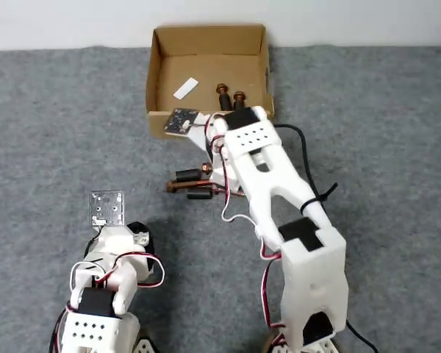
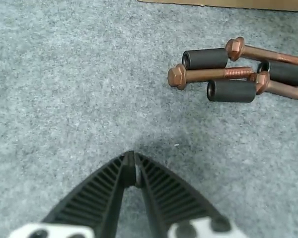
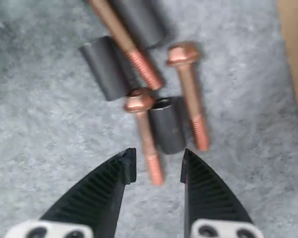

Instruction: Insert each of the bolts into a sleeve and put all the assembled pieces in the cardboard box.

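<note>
Several copper bolts and black sleeves lie loose in a cluster [image 1: 191, 182] on the grey carpet, just in front of the cardboard box [image 1: 156, 70]. Two assembled pieces [image 1: 231, 94] stand inside the box. My right gripper [image 3: 158, 164] is open low over the cluster. One bolt [image 3: 145, 130] has its threaded end between the fingers, and a sleeve [image 3: 168, 125] lies beside it. A second bolt [image 3: 187, 94] lies on the sleeve's other side. My left gripper [image 2: 134, 171] is shut on nothing and hangs above bare carpet. The cluster's nearest bolt [image 2: 208, 75] and sleeve [image 2: 205, 58] lie well ahead of it.
A white label [image 1: 185, 88] lies on the box floor. The box wall [image 3: 294, 49] is close beside the cluster. The right arm [image 1: 261, 158] stretches across the middle of the table. The left arm [image 1: 106, 294] sits folded at the near left, with grey carpet all around.
</note>
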Available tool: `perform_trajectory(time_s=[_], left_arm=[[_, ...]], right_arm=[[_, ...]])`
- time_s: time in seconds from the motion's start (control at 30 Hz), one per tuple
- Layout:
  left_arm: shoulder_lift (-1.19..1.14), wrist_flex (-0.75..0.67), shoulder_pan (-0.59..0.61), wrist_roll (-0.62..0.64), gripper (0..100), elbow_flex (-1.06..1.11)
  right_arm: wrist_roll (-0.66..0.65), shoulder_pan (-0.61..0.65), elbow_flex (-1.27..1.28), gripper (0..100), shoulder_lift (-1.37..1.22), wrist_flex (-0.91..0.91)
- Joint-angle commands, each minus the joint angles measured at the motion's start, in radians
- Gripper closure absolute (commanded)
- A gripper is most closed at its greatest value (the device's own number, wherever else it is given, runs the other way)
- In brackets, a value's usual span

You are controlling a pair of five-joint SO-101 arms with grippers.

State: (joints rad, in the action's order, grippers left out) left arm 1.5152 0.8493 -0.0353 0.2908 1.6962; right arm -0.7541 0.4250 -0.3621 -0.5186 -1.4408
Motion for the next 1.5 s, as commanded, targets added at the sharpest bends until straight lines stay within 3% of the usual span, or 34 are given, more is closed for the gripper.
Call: perform_trajectory(time_s=[0.0, 0.5, 0.83, 1.17, 1.27, 1.47], left_arm=[[0.008, -0.031, 0.005, 0.011, 99, -0.005], [0.008, -0.031, 0.005, 0.011, 99, -0.005], [0.008, -0.031, 0.005, 0.011, 99, -0.005], [0.008, -0.031, 0.005, 0.011, 99, -0.005], [0.008, -0.031, 0.005, 0.011, 99, -0.005], [0.008, -0.031, 0.005, 0.011, 99, -0.005]], right_arm=[[-0.018, -0.031, -0.095, 86.3, -0.028, -0.007], [-0.018, -0.025, -0.110, 86.4, -0.148, 0.058], [-0.018, -0.025, -0.110, 92.0, -0.220, 0.168], [-0.018, -0.018, -0.110, 92.5, -0.240, 0.104], [-0.018, -0.013, -0.117, 99.2, -0.228, 0.071], [0.014, -0.021, -0.265, 98.8, -0.143, -0.114]])
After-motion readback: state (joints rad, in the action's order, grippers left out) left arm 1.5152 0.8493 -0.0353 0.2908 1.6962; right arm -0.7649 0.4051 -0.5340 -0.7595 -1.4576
